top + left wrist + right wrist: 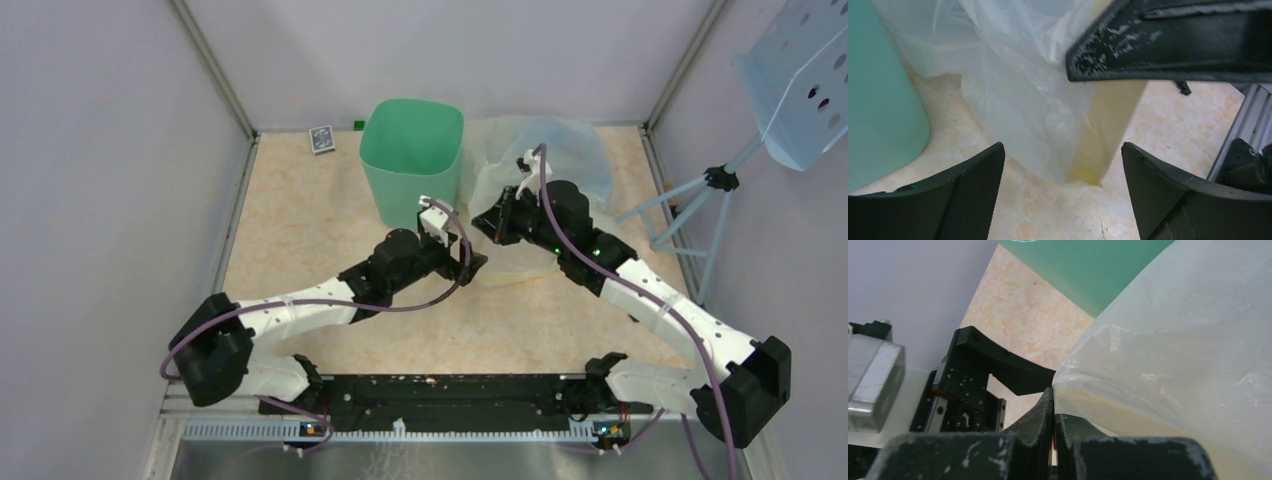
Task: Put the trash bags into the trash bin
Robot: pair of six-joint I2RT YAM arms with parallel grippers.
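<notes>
Plastic of the trash bags heaps just right of the trash bin, a yellowish edge pinched in the right claw. The left claw, spread wide, should grip a nearby fold before both lift over the bin's rim.

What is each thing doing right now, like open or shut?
trash bin, upright, top open, nothing seen inside.
clear yellowish bag, held up by one edge.
left gripper, open, holding nothing.
right gripper, shut on the clear yellowish bag.
</notes>
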